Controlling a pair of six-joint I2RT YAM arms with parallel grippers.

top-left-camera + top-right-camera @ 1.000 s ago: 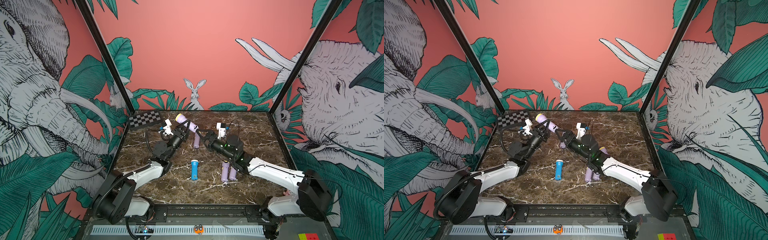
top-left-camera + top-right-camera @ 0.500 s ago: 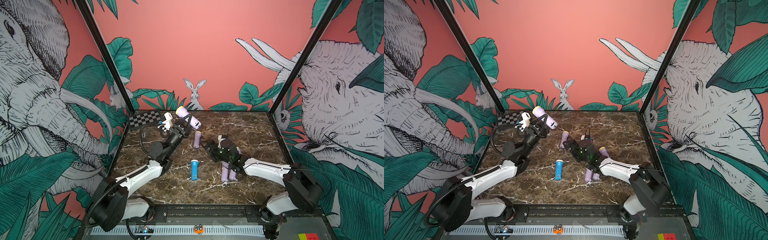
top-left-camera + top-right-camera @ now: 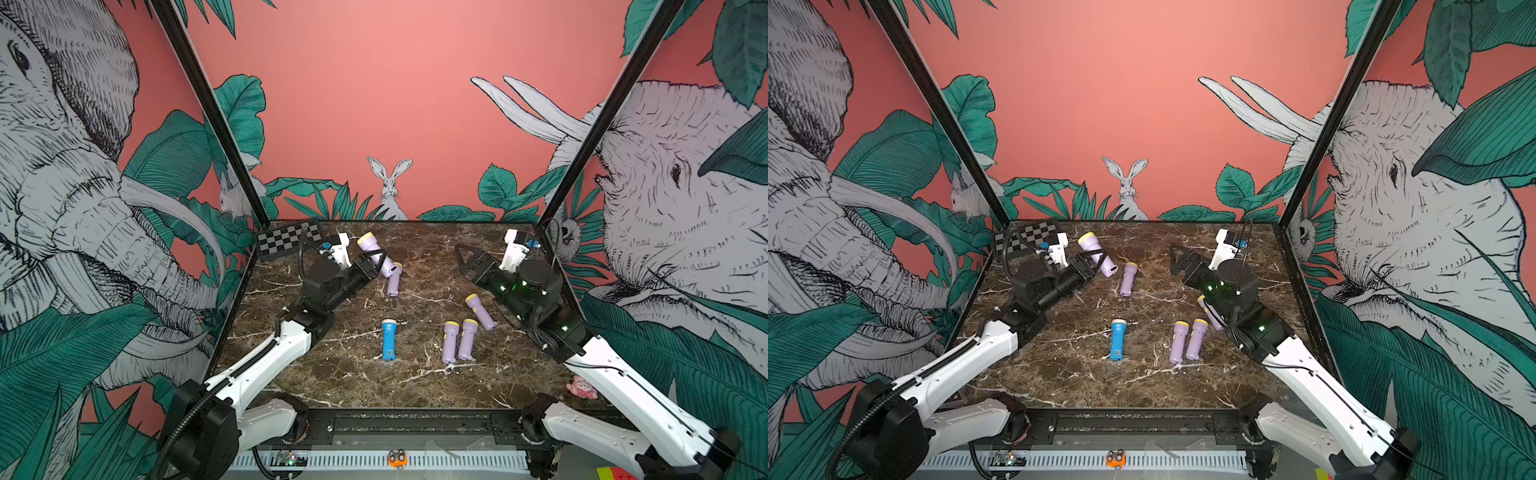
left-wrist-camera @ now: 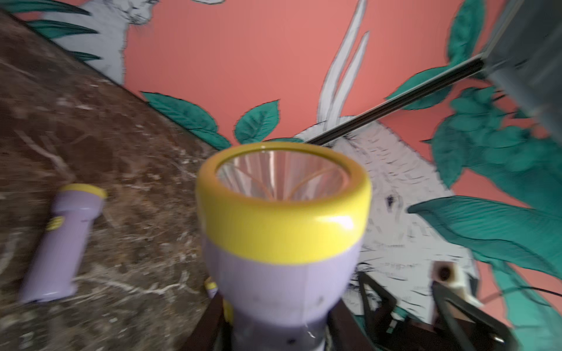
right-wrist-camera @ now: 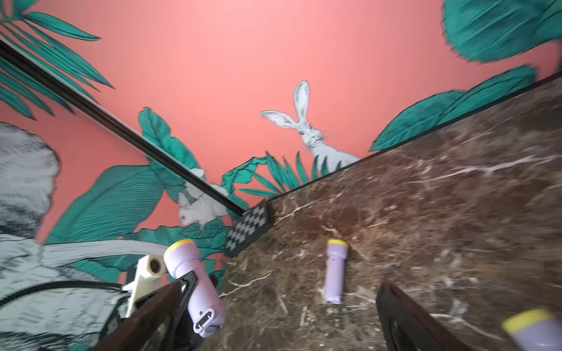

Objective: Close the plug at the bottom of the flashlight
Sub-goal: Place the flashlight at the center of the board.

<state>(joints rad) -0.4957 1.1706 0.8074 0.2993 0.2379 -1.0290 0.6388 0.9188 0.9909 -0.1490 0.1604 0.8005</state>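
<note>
1. Dark brown marble tabletop [image 3: 345,386] with white veins forms the floor of my booth. Around it stand coral walls [image 3: 374,104] painted with elephants, green leaves and a hare.
2. My left gripper [image 3: 370,262] is clenched on a lilac plastic flashlight with a yellow head ring [image 3: 375,253]. It hangs clear of the marble over the far part of the table, just left of the middle, tilted, head up toward the back wall.
3. My left wrist view is blurred. The yellow ring and ribbed reflector stand in the middle of it, my dark fingers [image 4: 213,322] are cut off at the frame edge, and the butt end is hidden altogether.
4. In my right wrist view the butt end faces the camera and shows a pale oval slot. Whether the plug sits closed I cannot tell.
5. My right gripper [image 3: 462,259] is released, jaws spread wide with nothing between them. It is raised over the far right of the marble, well apart from the held flashlight.
6. A second lilac flashlight [image 3: 394,281] lies flat just beside the held butt end, below it.
7. A blue plastic flashlight with a pale head [image 3: 388,338] lies mid-table. A pair of lilac flashlights [image 3: 458,340] lie side by side to its right.
8. One more lilac flashlight [image 3: 481,312] lies near my right forearm. In a top view my arm covers most of that flashlight [image 3: 1204,304].
9. A black-and-white checkerboard card [image 3: 289,241] sits in the far left corner, partly behind my left wrist cable.
10. A small pink object [image 3: 582,387] lies at the near right edge, too small to make out.
</note>
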